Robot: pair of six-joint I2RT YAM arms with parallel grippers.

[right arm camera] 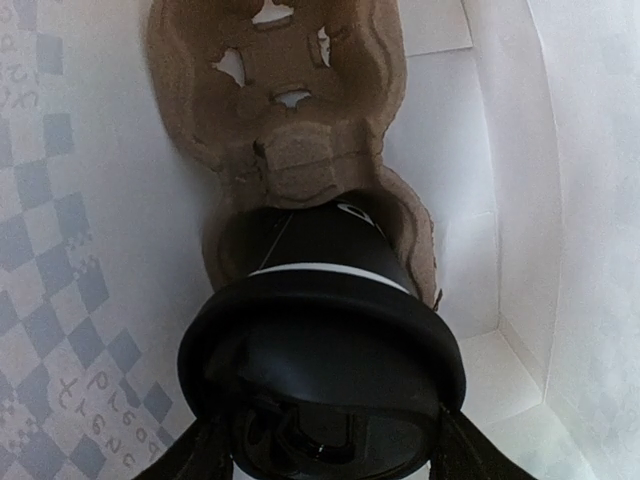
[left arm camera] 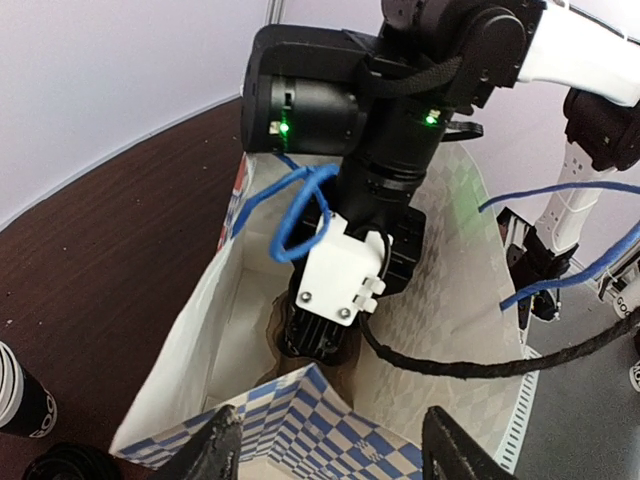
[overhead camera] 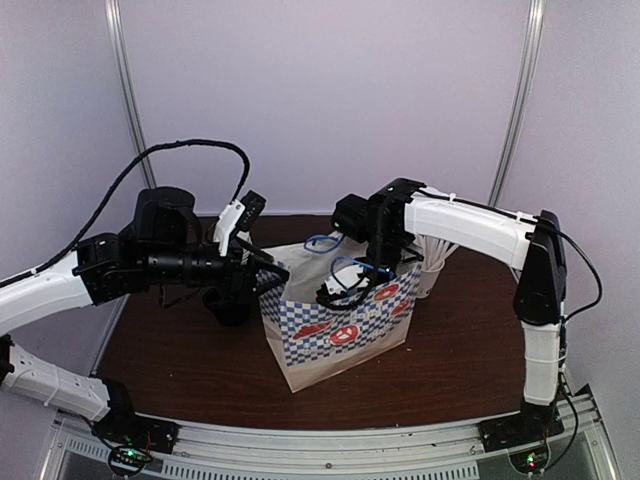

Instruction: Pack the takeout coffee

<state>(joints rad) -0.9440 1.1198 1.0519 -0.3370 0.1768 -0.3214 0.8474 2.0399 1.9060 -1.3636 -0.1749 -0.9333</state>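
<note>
**Black lidded paper coffee cup (right arm camera: 320, 330) pinched by the right end effector (right arm camera: 325, 452) deep inside the blue-and-white checkered paper bag (overhead camera: 340, 335).**
The cup hangs directly under its fingers, base at a brown moulded-pulp cup carrier (right arm camera: 290, 150) on the bag floor; whether it touches is unclear. Centre it over the socket beneath, descend straight, release only once seated. The left end effector (left arm camera: 335, 452), fingers spread, straddles the bag rim.

The checkered bag (overhead camera: 340, 330) hides the right pincer (right arm camera: 325, 450) from above.
</note>
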